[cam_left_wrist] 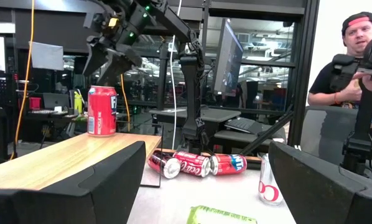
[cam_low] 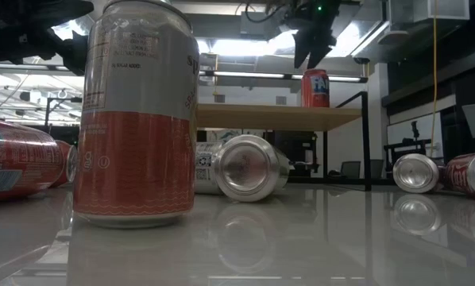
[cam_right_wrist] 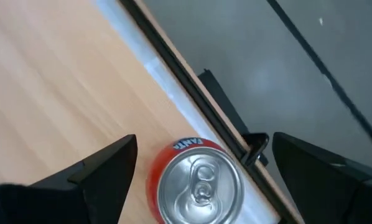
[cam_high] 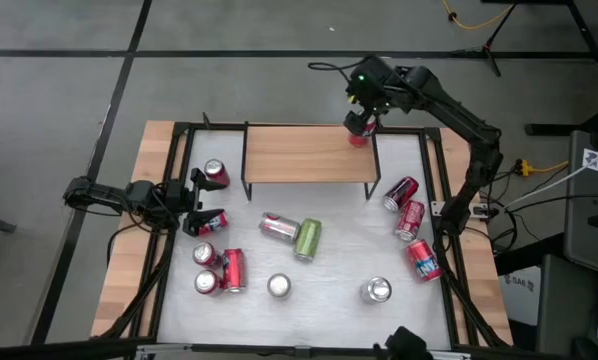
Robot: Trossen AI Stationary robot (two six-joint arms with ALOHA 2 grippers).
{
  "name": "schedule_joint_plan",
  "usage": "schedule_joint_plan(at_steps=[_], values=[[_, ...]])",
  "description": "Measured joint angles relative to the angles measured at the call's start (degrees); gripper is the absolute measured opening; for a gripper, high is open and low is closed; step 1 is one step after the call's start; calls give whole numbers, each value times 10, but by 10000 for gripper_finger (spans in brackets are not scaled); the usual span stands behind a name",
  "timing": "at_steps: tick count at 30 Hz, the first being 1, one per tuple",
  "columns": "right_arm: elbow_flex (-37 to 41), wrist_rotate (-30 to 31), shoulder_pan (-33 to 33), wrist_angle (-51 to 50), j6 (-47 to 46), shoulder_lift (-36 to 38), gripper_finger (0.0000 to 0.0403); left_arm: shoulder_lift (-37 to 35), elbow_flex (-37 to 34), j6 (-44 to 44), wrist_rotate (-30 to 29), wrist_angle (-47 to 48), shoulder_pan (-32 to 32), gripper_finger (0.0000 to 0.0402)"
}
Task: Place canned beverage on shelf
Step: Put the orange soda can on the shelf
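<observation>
1. Nearest the low camera, an upright orange-and-silver can (cam_low: 138, 111) is seen on the counter (cam_low: 317, 246), with more cans lying on their sides between it and the shelf (cam_low: 277, 117).
2. In front of the shelf, a green can (cam_high: 307, 238) and a silver can (cam_high: 278, 226) are found lying together; a row of red cans (cam_high: 411, 222) is scattered off the shelf's right end.
3. The left gripper (cam_high: 193, 203) is held open off the shelf's left end, among red cans, with nothing between its fingers.
4. One red can (cam_left_wrist: 102, 110) has been stood upright on the shelf's far right corner, close to the edge.
5. The right gripper (cam_low: 313, 44) is held just above that can, its fingers spread wider than the can and clear of it, so the can is judged released.
6. One placement is judged done; about a dozen cans are left on the counter, and most of the plank is bare.
7. The counter is a white, glossy surface with wooden edges inside a black frame.
8. Beyond the shelf, a workshop with monitors, cables and grey floor is seen; a person (cam_left_wrist: 351, 68) in a red cap is seated there.
</observation>
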State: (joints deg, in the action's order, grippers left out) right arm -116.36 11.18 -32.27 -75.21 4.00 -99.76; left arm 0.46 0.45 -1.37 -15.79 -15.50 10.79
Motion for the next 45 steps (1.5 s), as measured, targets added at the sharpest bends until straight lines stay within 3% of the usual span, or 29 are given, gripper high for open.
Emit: schedule_joint_plan(at_steps=[7,19,23,28,45], values=[[-20,-19,0,-56,142,0,363,0,0,0,0,0,0,336],[-22,-48,0,-78,283,0,363,0,0,0,0,0,0,336],[-22,-57,-9,-78,296,0,363,0,0,0,0,0,0,336],[-7,-119,-43,-78,300,0,363,0,0,0,0,0,0,336],[67,-123,-63,-43,322,-1,363,0,0,0,0,0,0,336]])
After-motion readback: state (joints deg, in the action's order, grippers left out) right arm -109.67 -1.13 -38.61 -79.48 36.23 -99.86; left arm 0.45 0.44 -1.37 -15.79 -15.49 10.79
